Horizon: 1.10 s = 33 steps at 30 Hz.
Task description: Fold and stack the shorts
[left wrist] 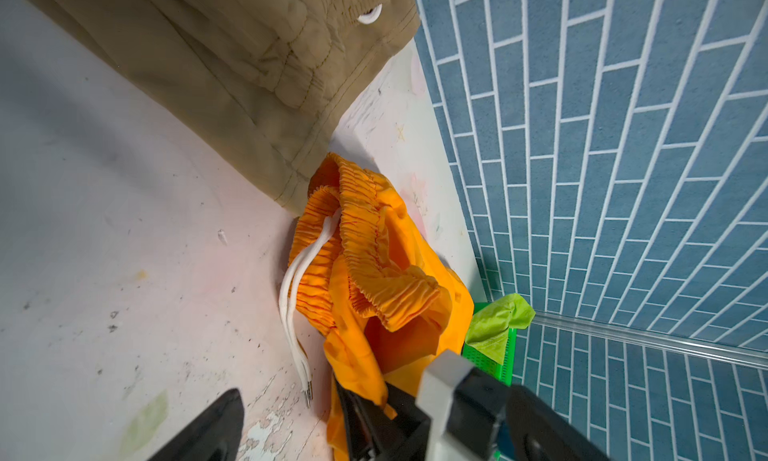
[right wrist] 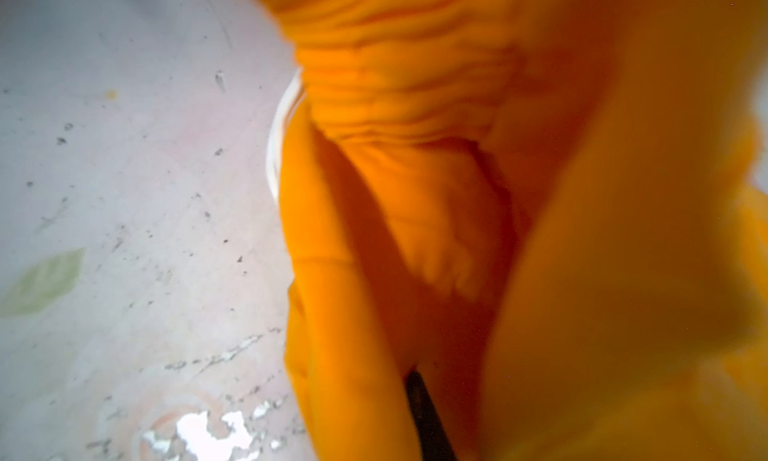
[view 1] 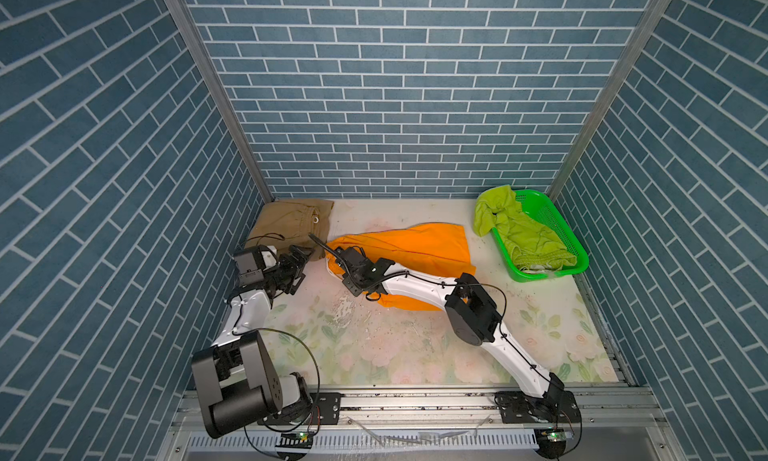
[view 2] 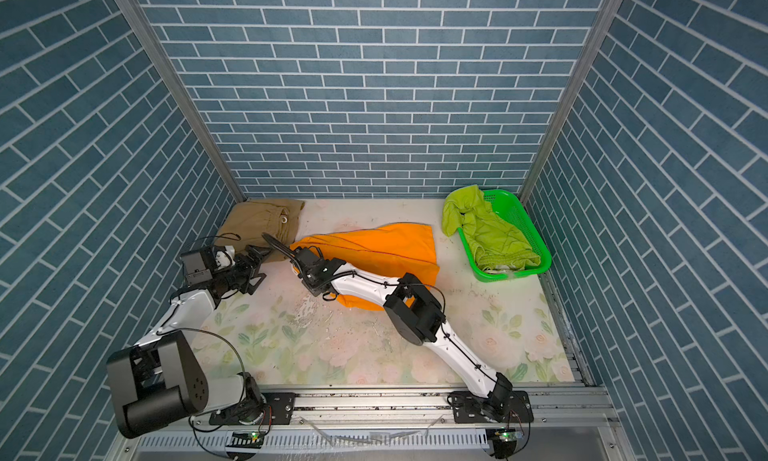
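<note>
Right claw point(left wrist: 368, 396) pinches orange shorts point(view 1: 419, 243) beside tan shorts point(view 1: 291, 220); left claw point(view 1: 299, 267) gapes empty; basket point(view 1: 555, 224) well apart

I get bright, even light from overhead in both top views. The table point(view 1: 415, 346) reads pale and slightly washed out, with only soft, short shadows under the arms. The wide lens bends the brick walls point(view 1: 104, 189) outward toward the frame edges. My left wrist view is crisp on the tan shorts point(left wrist: 232, 85) and the orange shorts point(left wrist: 374, 272). My right wrist view is soft all over: the orange shorts point(right wrist: 540, 189) sit too close, smeared and out of focus, beside a blown-out white patch.
</note>
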### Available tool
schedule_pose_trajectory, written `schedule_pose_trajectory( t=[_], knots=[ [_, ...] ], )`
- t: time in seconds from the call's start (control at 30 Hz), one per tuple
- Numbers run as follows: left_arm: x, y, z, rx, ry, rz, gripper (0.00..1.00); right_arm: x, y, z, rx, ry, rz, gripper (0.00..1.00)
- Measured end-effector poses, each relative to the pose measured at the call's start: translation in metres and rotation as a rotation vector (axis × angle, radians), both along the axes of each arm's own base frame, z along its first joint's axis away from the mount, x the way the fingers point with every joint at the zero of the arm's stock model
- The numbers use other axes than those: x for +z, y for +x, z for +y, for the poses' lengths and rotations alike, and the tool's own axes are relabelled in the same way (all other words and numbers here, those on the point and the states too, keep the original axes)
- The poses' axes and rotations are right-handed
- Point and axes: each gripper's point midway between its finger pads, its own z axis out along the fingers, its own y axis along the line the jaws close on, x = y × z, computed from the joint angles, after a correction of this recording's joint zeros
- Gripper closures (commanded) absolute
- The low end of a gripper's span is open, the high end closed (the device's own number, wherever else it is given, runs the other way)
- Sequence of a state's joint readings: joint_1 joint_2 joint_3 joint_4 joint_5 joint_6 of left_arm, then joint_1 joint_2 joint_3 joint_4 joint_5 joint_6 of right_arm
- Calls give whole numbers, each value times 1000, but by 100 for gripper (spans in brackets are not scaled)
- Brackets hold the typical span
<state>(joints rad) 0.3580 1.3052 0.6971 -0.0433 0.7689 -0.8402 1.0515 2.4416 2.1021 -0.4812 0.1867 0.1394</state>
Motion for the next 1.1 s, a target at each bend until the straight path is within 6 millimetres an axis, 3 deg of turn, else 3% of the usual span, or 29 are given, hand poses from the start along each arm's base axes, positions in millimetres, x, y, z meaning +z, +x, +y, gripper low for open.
schedule_pose_trajectory(
  t=[0.07, 0.2, 0.37, 0.63, 0.8, 1.0, 1.1],
  knots=[
    [-8, -3, -9, -19, -3, 9, 0, 16, 15, -9, -8, 74, 69, 93],
    [-21, -10, -46, -116, 2, 27, 0, 36, 60, -37, -67, 275, 256, 97],
    [-46, -15, -94, -232, 8, 67, 0, 29, 102, -76, -161, 416, 434, 96],
    [-85, 3, -146, -324, 48, 121, 6, 5, 84, -68, -134, 498, 676, 96],
    [-77, 50, -171, -340, 91, 36, 23, 8, 75, -64, -98, 524, 721, 95],
    [-96, 80, -172, -293, 111, 8, 49, 5, 71, -65, -97, 538, 764, 95],
    [-100, 85, -173, -292, 123, -7, 52, 5, 71, -67, -105, 546, 782, 95]
  ],
)
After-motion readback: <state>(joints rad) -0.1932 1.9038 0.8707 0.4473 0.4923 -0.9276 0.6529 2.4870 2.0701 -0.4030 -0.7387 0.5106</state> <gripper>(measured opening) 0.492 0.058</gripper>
